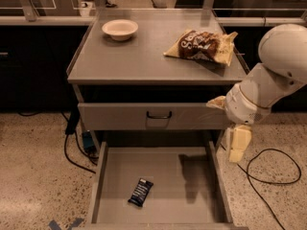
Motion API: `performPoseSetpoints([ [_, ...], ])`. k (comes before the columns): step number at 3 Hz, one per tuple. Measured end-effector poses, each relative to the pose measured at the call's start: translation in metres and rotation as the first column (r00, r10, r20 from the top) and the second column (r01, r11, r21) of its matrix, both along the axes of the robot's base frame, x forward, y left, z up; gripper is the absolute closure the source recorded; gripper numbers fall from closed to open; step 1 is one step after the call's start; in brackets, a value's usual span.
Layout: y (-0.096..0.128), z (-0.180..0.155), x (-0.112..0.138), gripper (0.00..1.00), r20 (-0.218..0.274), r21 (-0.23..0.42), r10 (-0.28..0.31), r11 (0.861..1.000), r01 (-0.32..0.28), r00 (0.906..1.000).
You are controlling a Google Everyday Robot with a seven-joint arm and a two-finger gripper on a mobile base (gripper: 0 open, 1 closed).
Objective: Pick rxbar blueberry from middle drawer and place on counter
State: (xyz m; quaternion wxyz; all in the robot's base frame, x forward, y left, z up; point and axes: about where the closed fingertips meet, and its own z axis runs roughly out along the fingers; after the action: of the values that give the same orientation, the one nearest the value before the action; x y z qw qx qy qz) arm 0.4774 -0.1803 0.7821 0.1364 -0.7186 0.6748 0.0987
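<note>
Gripper [238, 146] beside middle drawer [144, 169], rxbar blueberry [140, 191] inside

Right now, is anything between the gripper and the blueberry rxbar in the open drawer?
Only the low right wall of the middle drawer. The gripper hangs just outside that wall, and the rxbar blueberry lies on the drawer floor toward the front left. The floor between them is bare.

rxbar blueberry [140, 192] flat in middle drawer [144, 164]
</note>
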Motion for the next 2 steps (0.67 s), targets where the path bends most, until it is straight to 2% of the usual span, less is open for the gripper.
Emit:
performPoseSetpoints([
  [1,0.0039,-0.0055,0.0038,0.0,-0.01,0.017,0.115,0.993,-0.115,0.9933],
  [2,0.0044,-0.0064,0.0043,0.0,-0.011,0.019,0.132,0.991,-0.132,0.9911],
])
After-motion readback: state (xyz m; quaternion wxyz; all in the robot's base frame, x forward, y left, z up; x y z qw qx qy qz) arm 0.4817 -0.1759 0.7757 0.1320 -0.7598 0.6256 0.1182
